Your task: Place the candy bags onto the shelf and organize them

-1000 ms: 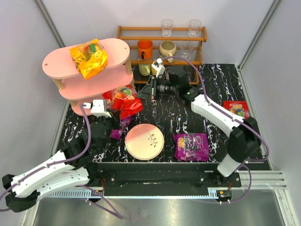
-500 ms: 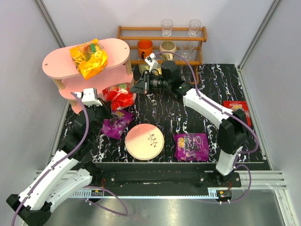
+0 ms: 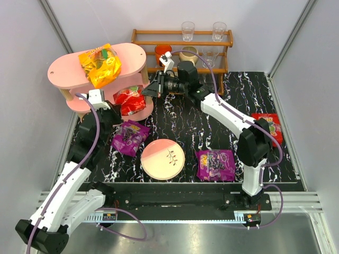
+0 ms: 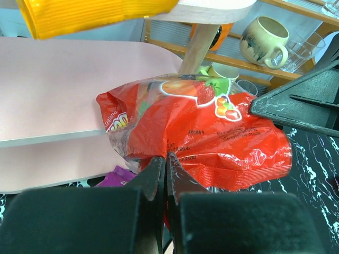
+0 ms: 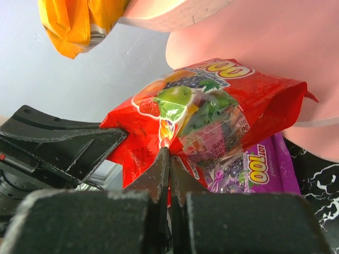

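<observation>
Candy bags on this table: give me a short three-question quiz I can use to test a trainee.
1. True or false: the orange bag lies on the top tier of the shelf.
2. How many bags lie loose on the table, off the shelf and unheld? A) two B) three C) four
3. Short answer: the left end effector and the right end effector are both shut on which bag?

Key
1. True
2. B
3. The red bag at the shelf's middle tier
</observation>
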Robot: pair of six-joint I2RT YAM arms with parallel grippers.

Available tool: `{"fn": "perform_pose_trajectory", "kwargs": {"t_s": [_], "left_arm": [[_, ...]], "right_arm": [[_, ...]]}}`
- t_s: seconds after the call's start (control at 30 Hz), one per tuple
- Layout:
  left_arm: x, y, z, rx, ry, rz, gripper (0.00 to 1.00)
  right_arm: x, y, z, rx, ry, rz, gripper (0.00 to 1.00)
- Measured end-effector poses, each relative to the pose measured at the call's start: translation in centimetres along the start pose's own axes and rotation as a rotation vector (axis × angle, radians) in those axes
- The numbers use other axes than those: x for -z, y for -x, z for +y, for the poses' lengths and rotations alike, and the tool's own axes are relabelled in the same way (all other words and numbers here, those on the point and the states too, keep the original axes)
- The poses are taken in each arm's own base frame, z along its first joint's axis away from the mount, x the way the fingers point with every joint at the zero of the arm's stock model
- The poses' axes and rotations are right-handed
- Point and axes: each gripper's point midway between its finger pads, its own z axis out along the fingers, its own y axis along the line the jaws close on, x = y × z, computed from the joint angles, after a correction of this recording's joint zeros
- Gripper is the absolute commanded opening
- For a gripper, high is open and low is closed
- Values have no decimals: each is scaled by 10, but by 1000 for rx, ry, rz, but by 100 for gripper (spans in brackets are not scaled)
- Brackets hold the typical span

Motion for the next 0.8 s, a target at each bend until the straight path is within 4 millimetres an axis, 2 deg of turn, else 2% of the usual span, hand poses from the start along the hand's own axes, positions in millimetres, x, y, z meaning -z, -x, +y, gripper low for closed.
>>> {"fn": "perform_pose_trajectory", "kwargs": {"t_s": [0.37, 0.5, 0.67, 0.8], "left_arm": [[-14, 13, 10, 4, 3, -9, 0], [-21, 10, 19, 16, 17, -8, 0], [-31, -4, 35, 33, 43, 12, 0], [-36, -6, 44, 54, 52, 10, 0]], "right_arm": [[-15, 12, -7, 18, 11, -23, 0], [-26, 10, -18, 18, 11, -19, 0], [-39, 3, -34, 10, 7, -2, 0], [-47, 1, -39, 9, 14, 4, 0]]}}
